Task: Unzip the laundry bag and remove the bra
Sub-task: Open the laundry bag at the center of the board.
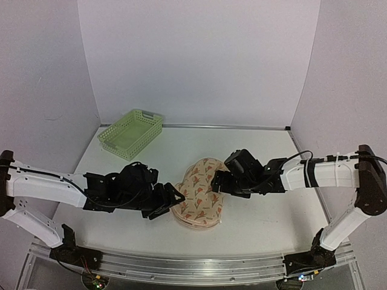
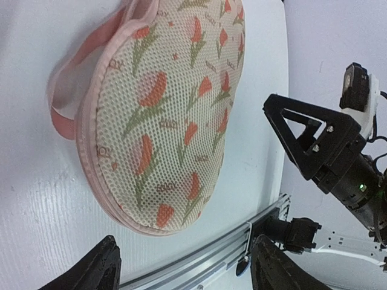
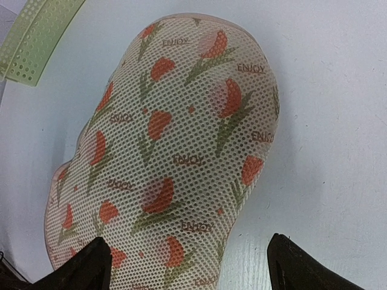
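Note:
The laundry bag [image 1: 199, 194] lies flat in the middle of the table, a peanut-shaped beige mesh case with orange-red tulips, green stems and a pink edge [image 2: 91, 157]; it looks closed. My left gripper [image 1: 173, 200] sits at the bag's left edge, open, and in its wrist view the left gripper [image 2: 184, 273] has only table and rail between its fingers, just short of the laundry bag [image 2: 163, 115]. My right gripper [image 1: 216, 181] is at the bag's right side, open; from the wrist, the right gripper [image 3: 193, 269] hovers over the laundry bag [image 3: 175, 151]. The bra is hidden.
A light green lattice basket [image 1: 131, 133] stands at the back left, its corner visible as the basket [image 3: 36, 42] in the right wrist view. An aluminium rail [image 1: 181, 266] runs along the table's near edge. White walls enclose the back and sides.

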Robot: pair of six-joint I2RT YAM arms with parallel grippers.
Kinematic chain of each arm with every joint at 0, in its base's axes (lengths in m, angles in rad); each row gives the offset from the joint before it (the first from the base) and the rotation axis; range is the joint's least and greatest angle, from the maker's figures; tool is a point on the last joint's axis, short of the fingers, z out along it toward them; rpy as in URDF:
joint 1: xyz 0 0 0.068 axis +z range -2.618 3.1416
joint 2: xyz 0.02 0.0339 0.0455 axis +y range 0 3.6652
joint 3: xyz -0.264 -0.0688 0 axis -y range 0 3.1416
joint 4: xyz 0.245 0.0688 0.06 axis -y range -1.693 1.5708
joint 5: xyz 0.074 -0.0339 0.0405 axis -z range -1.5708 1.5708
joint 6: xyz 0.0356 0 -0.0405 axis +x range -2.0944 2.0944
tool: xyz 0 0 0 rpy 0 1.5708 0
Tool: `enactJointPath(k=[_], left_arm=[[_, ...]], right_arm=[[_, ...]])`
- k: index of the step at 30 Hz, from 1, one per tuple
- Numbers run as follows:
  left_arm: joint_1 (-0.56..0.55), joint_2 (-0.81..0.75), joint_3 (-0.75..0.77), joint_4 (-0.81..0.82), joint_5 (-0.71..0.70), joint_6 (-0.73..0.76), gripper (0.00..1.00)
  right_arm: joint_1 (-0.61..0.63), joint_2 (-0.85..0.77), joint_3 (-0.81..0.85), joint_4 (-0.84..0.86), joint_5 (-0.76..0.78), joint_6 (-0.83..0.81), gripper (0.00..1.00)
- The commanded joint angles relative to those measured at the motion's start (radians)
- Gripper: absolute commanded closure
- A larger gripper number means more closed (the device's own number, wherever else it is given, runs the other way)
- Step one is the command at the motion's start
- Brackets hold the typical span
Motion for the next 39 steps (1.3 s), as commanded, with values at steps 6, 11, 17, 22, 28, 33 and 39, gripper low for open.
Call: enactJointPath(k=[6,11,17,22,28,33,39], left_arm=[[0.144,0.009,0.18,-0.248,-0.067,0.314,0.26],[0.251,0.11,0.28,-0.254,0.02,0.511,0.26],[0.337,0.288,0.389,-0.248,0.165,0.636,0.27],[0.353,0.411,0.468,-0.231,0.252,0.709,0.27],[0.384,0.518,0.511,-0.187,0.367,0.737,0.32],[0.393,0.547,0.516,-0.16,0.421,0.726,0.36],[0.399,0.528,0.495,-0.145,0.432,0.712,0.47]], right_arm=[[-0.005,-0.025,0.041,0.044,0.006,-0.039,0.09],[-0.006,-0.059,0.011,0.044,0.009,-0.046,0.09],[-0.005,-0.099,-0.031,0.044,-0.001,-0.046,0.1],[-0.005,-0.125,-0.062,0.044,-0.01,-0.032,0.1],[-0.005,-0.127,-0.08,0.047,-0.025,-0.017,0.11],[-0.005,-0.131,-0.086,0.054,-0.036,-0.011,0.11],[-0.005,-0.127,-0.101,0.068,-0.045,-0.003,0.11]])
